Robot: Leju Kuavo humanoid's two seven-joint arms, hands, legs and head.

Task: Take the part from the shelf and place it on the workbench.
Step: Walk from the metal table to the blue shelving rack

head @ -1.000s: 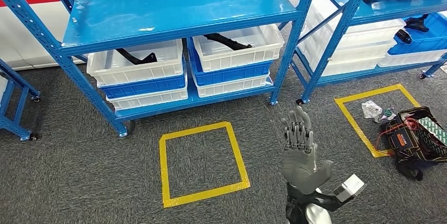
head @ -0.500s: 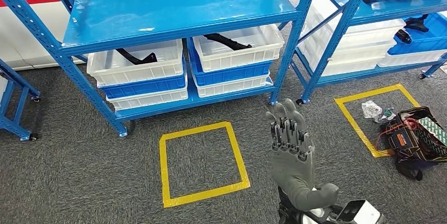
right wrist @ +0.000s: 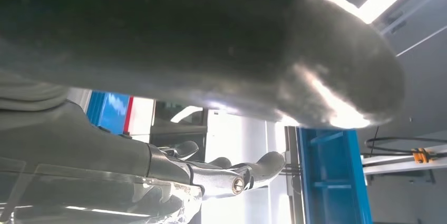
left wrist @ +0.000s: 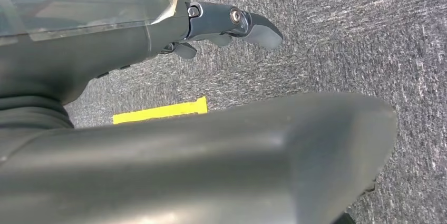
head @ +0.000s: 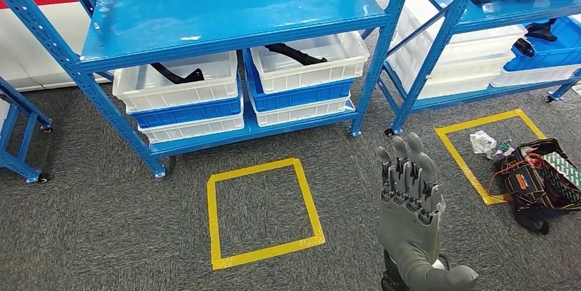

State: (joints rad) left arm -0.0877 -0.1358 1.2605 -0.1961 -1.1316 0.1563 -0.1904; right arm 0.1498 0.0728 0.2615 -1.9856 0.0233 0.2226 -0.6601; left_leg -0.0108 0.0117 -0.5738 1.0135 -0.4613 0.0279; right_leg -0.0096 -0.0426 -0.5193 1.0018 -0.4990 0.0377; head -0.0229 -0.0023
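Observation:
Two black parts lie in white bins on the blue shelf's lower level, one in the left bin and one in the right bin. My right hand is raised in front of the shelf, well short of the bins, with its fingers straight and together and nothing in it. The right wrist view shows that hand against a bright background and a blue shelf post. My left hand hangs over grey carpet, its fingers loosely extended and holding nothing.
A yellow tape square marks the carpet in front of the shelf. A second blue shelf with bins and black parts stands to the right. A black tool bag and rubbish sit by another tape square. A blue frame stands at the far left.
My right hand has turned and shifted to the right, staying raised with straight fingers. The white box at its wrist has dropped out of the head view. The shelf and bins are unchanged.

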